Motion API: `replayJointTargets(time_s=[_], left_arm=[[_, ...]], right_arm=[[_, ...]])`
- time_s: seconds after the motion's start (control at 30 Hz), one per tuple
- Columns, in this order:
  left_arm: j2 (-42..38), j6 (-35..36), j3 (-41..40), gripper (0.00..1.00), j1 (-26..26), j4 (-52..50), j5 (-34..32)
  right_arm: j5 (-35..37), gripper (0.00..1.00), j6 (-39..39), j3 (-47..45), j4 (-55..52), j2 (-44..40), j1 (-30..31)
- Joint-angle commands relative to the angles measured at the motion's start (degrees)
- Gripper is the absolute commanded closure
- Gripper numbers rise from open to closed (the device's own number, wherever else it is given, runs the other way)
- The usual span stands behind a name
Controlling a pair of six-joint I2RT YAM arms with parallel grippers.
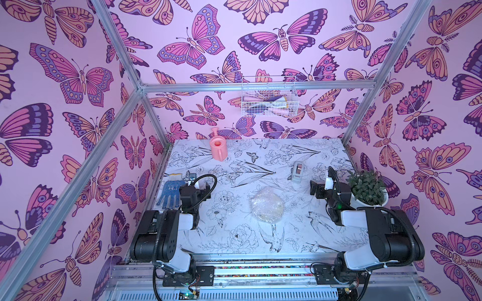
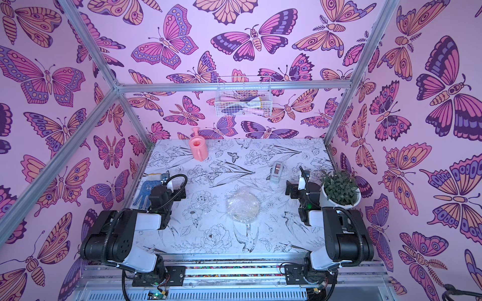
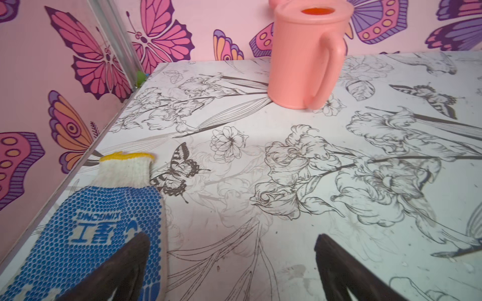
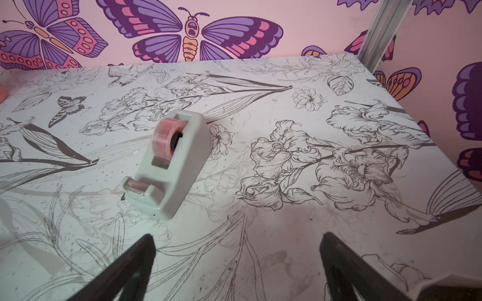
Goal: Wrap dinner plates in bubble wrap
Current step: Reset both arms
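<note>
The bubble wrap [image 1: 267, 204] lies as a rounded, crinkly bundle in the middle of the table, seen in both top views [image 2: 243, 204]. A cream round shape, the dinner plate [image 1: 272, 212], shows faintly through it. My left gripper [image 1: 204, 187] hovers to the left of the bundle, well apart from it, beside a blue glove. It is open over bare table in the left wrist view [image 3: 230, 235]. My right gripper [image 1: 315, 189] stands to the bundle's right, also apart. Its jaws are spread wide with nothing between them [image 4: 237, 234].
A pink watering can [image 1: 218, 148] stands at the back left. A tape dispenser [image 1: 297, 172] sits just beyond the right gripper. The blue dotted glove [image 1: 169, 194] lies at the left edge. A potted plant [image 1: 367, 190] stands at the right edge, and a wire basket [image 1: 268, 97] hangs on the back wall.
</note>
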Motion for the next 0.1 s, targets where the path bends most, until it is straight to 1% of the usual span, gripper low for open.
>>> replayJointTargets(time_s=[0.0, 0.07], left_arm=[[0.6, 0.8, 0.1, 0.00, 0.5, 0.6, 3.8], [0.5, 0.6, -0.2, 0.01, 0.5, 1.0, 3.7]], right_arm=[[0.8, 0.01, 0.5, 0.9, -1.1, -0.1, 0.2], [0.8, 0.01, 0.5, 0.9, -1.1, -0.2, 0.2]])
